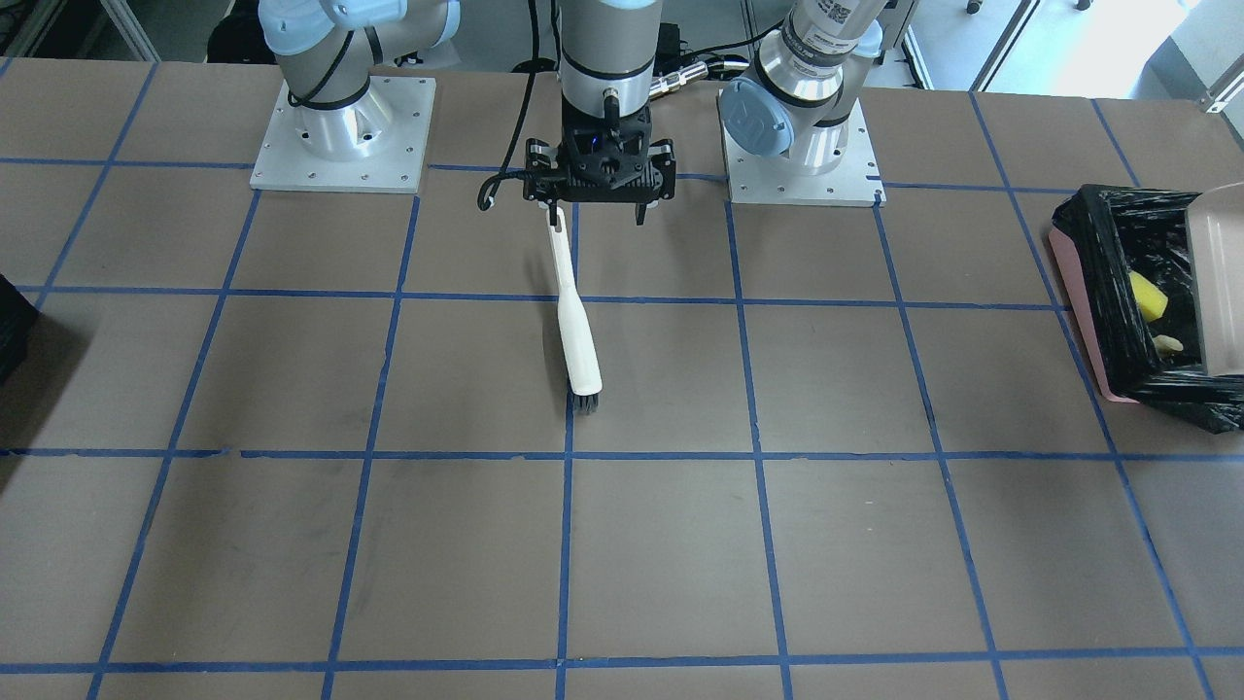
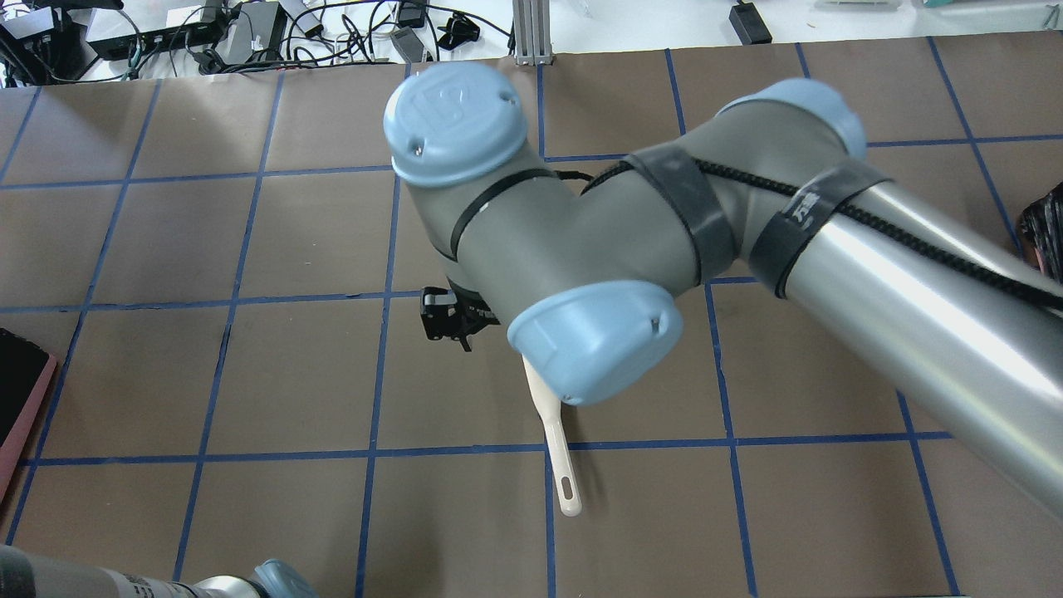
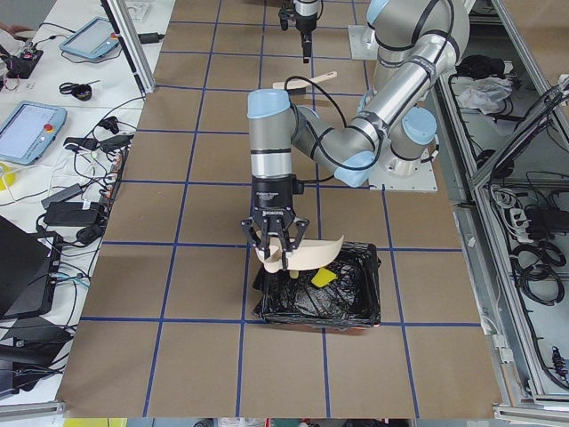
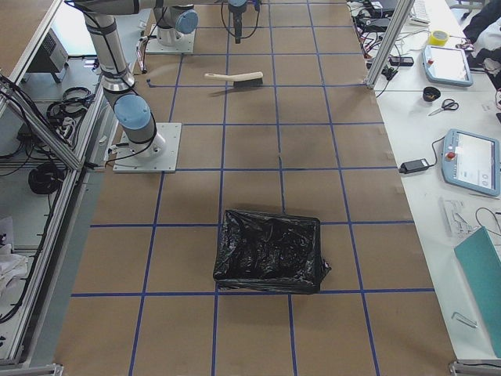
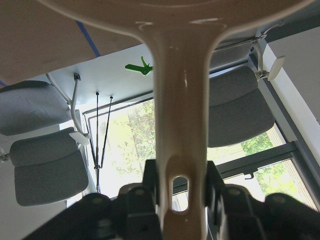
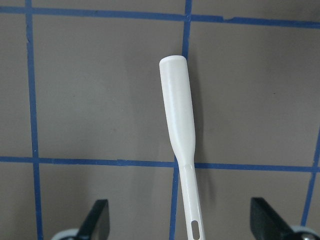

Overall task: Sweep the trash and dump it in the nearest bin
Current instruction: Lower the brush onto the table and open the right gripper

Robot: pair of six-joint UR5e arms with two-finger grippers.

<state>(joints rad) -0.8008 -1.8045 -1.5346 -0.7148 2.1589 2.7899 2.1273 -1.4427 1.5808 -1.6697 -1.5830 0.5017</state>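
Note:
The pink bin (image 1: pixel 1081 292) with its black bag stands at the table's end on my left; it also shows in the exterior left view (image 3: pixel 356 307). My left gripper (image 3: pixel 276 256) is shut on the handle (image 5: pixel 180 150) of a cream dustpan (image 3: pixel 311 253), which is tilted over the bin. A yellow sponge piece (image 1: pixel 1147 295) and a pale curved piece (image 1: pixel 1169 342) lie inside; the potato-like piece is hidden. My right gripper (image 1: pixel 598 209) is open above the handle of a white brush (image 1: pixel 575 340) lying on the table, with one finger (image 6: pixel 97 220) on each side.
A second bin lined with a black bag (image 4: pixel 270 251) stands toward the table's right end. The arm bases (image 1: pixel 340 136) sit at the robot's edge. Blue tape lines grid the brown table (image 1: pixel 292 544).

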